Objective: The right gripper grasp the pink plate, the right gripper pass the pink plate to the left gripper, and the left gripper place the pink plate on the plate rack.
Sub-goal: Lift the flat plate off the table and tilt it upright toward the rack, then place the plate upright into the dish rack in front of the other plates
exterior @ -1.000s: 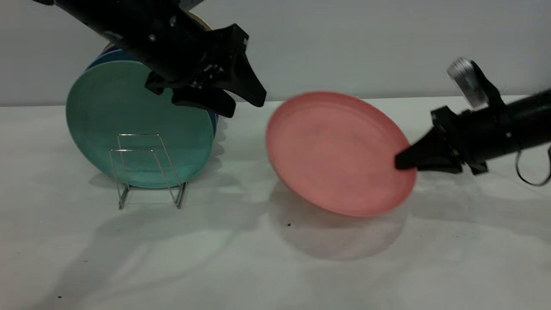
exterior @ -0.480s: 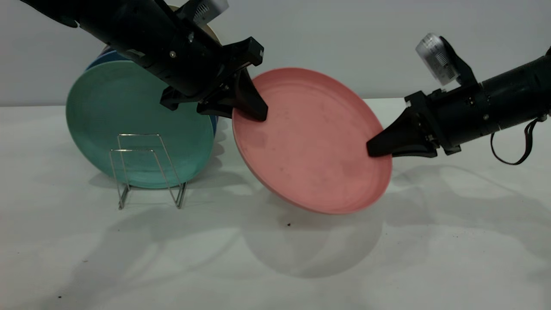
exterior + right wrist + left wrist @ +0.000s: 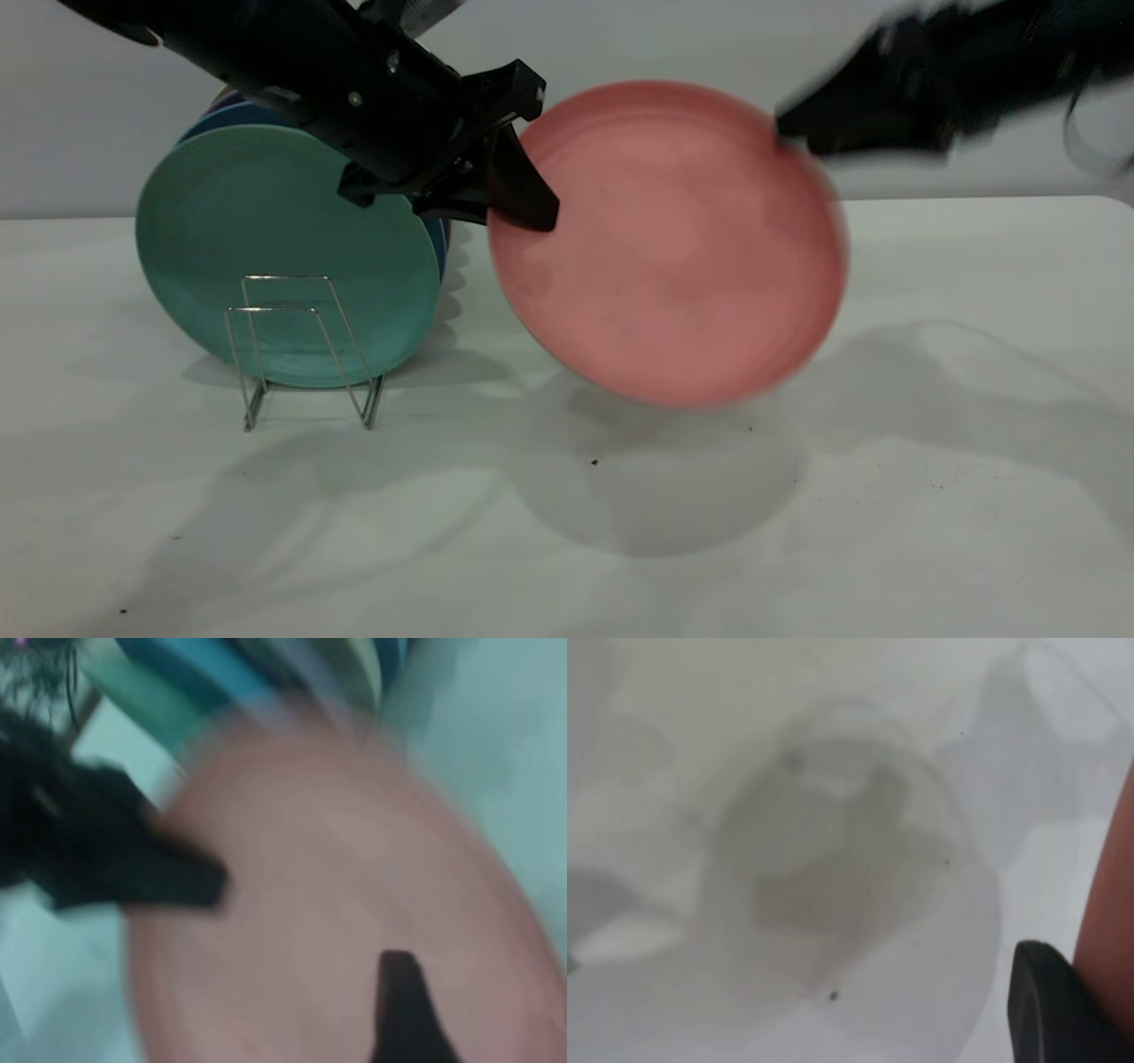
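The pink plate (image 3: 673, 257) hangs in the air, almost upright, to the right of the plate rack (image 3: 306, 354). My left gripper (image 3: 523, 208) is shut on the plate's upper left rim, one finger across its face. My right gripper (image 3: 787, 133), blurred, is opening at the upper right rim. In the left wrist view one black finger (image 3: 1050, 1014) lies against the plate's edge (image 3: 1112, 904). In the right wrist view my own finger (image 3: 399, 992) lies on the plate's face (image 3: 337, 877), and the left gripper (image 3: 133, 873) shows at the far rim.
A teal-green plate (image 3: 257, 221) stands in the rack with blue plates (image 3: 440, 244) behind it. The rack's front loops hold nothing. The white table (image 3: 930, 496) runs to the right and front, with the grey wall behind.
The right gripper has swung up quickly, turning the plate's right side upward and more upright. The left gripper has stayed on the left rim, which it reached half a second ago.
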